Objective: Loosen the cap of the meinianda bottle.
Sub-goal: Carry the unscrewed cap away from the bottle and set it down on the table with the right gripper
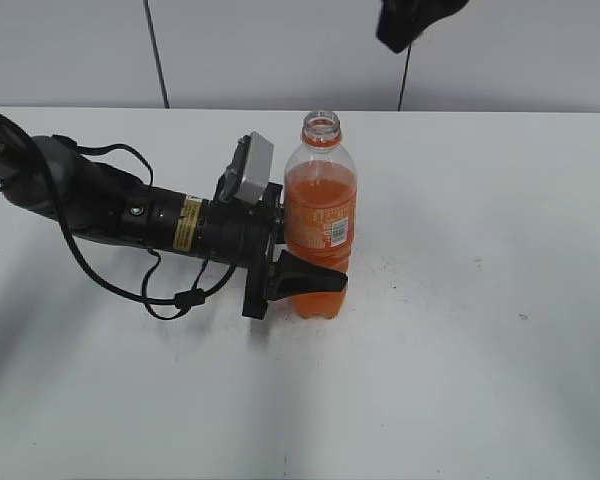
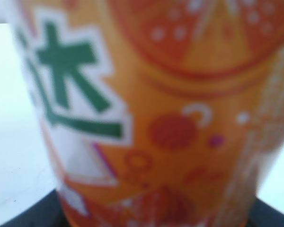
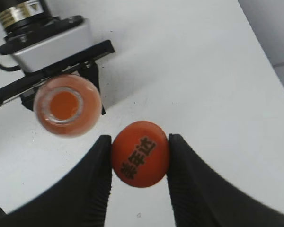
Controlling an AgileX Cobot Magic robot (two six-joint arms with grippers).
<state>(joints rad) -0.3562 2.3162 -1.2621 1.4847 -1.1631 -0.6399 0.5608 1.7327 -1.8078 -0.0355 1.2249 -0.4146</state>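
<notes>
Exterior view: the meinianda bottle (image 1: 319, 222) stands upright on the white table (image 1: 480, 300), near its middle. Its mouth is open, with the orange neck ring showing just below the rim. Orange drink fills the body up to the shoulder. The label's white barcode patch faces the camera.

The left gripper (image 1: 310, 280) reaches in horizontally from the left and clamps the bottle at its lower body, just under the label. One black finger (image 1: 305, 279) wraps across the front of the bottle. A grey camera box (image 1: 252, 167) sits on top of the wrist, beside the bottle's shoulder. A black cable (image 1: 130, 285) loops on the table under the arm.

Left wrist view: the bottle label (image 2: 151, 113) fills the frame, blurred at close range, with green characters on white at the left.

Right wrist view: the right gripper (image 3: 139, 163) is above the table, looking down at a slant. Its two black fingers (image 3: 97, 184) are closed narrowly on the cap (image 3: 140, 153), one on each side of its rim. The cap's top, with dark characters, faces the camera. The cap is off the bottle, whose open mouth (image 3: 64, 103) appears to the upper left of it.
</notes>
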